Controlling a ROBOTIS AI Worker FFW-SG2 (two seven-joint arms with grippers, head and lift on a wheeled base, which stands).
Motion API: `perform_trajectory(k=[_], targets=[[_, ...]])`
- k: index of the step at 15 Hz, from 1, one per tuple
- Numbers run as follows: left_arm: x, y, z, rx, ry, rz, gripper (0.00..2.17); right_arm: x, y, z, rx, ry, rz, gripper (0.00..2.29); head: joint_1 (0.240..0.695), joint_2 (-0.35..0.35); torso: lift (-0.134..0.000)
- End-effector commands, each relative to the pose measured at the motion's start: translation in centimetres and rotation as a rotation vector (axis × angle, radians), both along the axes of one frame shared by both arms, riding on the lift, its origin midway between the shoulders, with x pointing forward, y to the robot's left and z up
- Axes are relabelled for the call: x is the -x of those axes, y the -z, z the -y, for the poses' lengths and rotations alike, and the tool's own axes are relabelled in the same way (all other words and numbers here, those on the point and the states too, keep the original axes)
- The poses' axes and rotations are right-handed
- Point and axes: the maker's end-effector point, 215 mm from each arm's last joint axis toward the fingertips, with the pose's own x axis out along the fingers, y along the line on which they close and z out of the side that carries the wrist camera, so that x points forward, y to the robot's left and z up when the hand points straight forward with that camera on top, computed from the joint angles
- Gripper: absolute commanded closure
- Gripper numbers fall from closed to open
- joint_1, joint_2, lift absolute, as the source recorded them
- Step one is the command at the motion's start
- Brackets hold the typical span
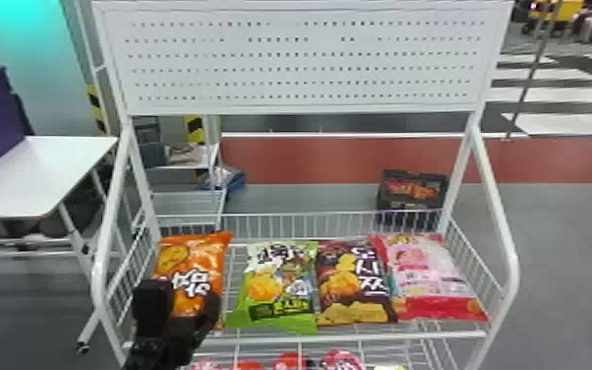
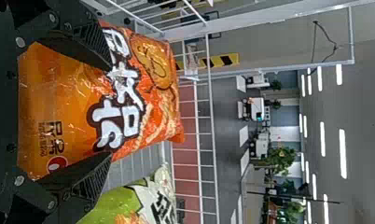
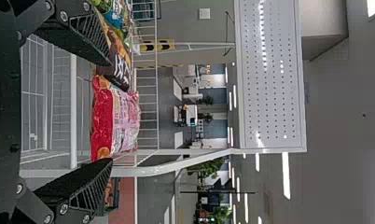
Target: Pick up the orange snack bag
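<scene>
One orange snack bag point(image 1: 172, 258) lies between the jaws of the left gripper point(image 1: 183, 291); to their right, three more bags: one green point(image 1: 280, 275), one brown point(image 1: 349, 285), one pink point(image 1: 428, 280). Lower than the jaws, at least four packages point(image 1: 291, 360).

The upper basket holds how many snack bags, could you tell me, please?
4, left to right: the orange snack bag by the left gripper, a green bag, a brown bag, and a pink bag at the right end. Others may be hidden beneath.
</scene>
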Motion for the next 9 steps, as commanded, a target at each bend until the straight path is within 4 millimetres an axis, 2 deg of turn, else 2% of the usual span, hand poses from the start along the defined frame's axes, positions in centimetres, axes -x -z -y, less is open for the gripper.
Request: perform_trajectory(k=[1,2,3,4,5,9], targets=[[0.6,1.4,-1.0,-0.009,-0.017,-0.051,1.14,-0.1,-0.1,0.0,0.000,0.000,0.002,0.17,0.499,0.000,0.000],[0.7,1.7,-1.1,-0.012,-0.022,-0.064,1.49,-0.1,-0.1,0.0,0.000,0.000,0.002,0.17,0.499,0.000,0.000],[0.8,1.5,-1.1,-0.013,-0.020,-0.061,1.62,-0.1,-0.3,0.0,-0.002,0.001,0.006,0.17,0.499,0.000,0.000],[1.1,1.4,-1.0,-0.005,-0.019,-0.058,1.62,-0.1,-0.3,0.1,-0.001,0.002,0.007,0.17,0.499,0.000,0.000],[1.0,0.2,-0.4,0.004,-0.011,-0.034,1.63,-0.1,-0.3,0.2,-0.001,0.004,0.007,0.17,0.499,0.000,0.000],[1.4,-2.2,0.5,0.025,0.000,0.008,1.63,-0.2,-0.4,0.2,-0.001,0.004,0.009,0.17,0.499,0.000,0.000]])
